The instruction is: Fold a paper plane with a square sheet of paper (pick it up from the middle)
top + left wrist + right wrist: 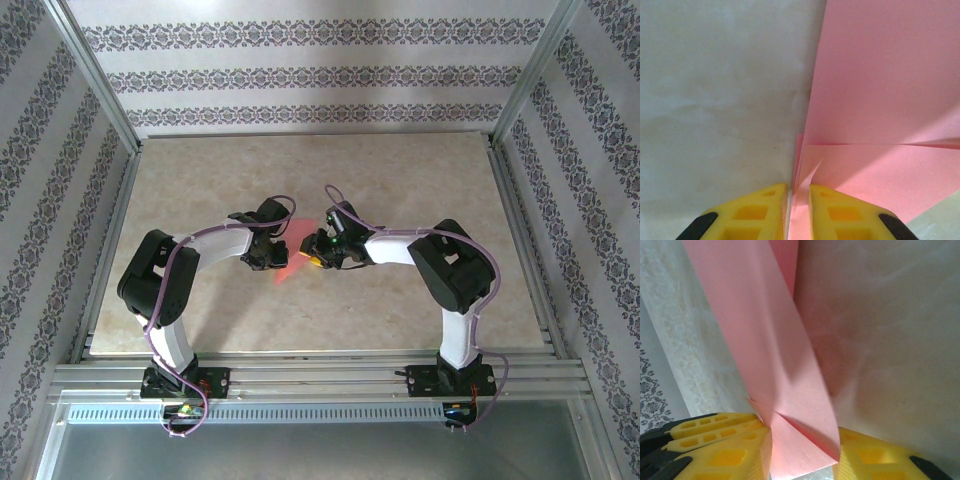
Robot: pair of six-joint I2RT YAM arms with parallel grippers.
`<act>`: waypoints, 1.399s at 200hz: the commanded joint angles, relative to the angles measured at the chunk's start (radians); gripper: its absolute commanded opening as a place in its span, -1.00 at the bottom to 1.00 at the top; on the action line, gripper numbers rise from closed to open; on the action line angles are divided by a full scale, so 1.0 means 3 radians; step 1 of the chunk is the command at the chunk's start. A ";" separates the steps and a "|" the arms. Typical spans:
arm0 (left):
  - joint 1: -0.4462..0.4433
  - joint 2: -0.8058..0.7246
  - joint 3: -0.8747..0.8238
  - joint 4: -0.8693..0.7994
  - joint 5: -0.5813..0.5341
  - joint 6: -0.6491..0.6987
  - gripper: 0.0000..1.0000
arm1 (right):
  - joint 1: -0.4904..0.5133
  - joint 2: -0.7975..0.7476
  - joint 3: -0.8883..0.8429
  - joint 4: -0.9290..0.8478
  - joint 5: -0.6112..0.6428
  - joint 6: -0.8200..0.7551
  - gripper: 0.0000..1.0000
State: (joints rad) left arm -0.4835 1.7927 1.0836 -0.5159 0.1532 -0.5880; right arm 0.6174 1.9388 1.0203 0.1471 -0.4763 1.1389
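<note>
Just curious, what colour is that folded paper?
Plain pink paper, clearest in the left wrist view.

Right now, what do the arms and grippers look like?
Left arm and right arm: white links, black rounded joint housings, lilac cables looped alongside. Left gripper and right gripper: yellow plastic fingers with moulded lattice pockets, black patches at outer edges.

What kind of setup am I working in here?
Probably a lab robot cell: aluminium frame rails, printed-pattern backdrop walls, and a beige tabletop bearing folded pink paper.
</note>
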 commanded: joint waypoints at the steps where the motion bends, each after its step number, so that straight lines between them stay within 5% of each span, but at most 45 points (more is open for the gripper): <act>1: 0.0003 -0.0001 0.0039 -0.0141 -0.0024 0.0007 -0.60 | 0.0001 0.0061 0.0071 0.0059 -0.0073 0.0043 -0.30; 116: 0.0012 -0.0249 0.0083 -0.0257 -0.0133 0.0058 -0.57 | -0.0021 -0.0028 -0.0143 0.0386 0.0092 0.0147 -0.80; 177: -0.0034 -0.0822 -0.0025 -0.0013 -0.0074 0.0282 -0.12 | -0.0218 -0.0606 -0.0633 0.0370 0.0379 0.0143 -0.92; 226: -0.0380 -0.1135 -0.0272 0.0716 -0.0050 0.0743 0.18 | -0.0439 -0.1354 -0.1160 0.0060 0.0694 0.0376 -0.95; 280: -0.0823 -0.1266 -0.0640 0.1566 -0.0171 0.1341 0.59 | -0.0417 -0.1569 -0.1110 -0.0137 0.0883 0.0663 -0.94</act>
State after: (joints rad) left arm -0.6941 1.4563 0.9497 -0.2302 0.1211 -0.3088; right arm 0.4805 1.4876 0.6643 0.1570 -0.2680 1.2949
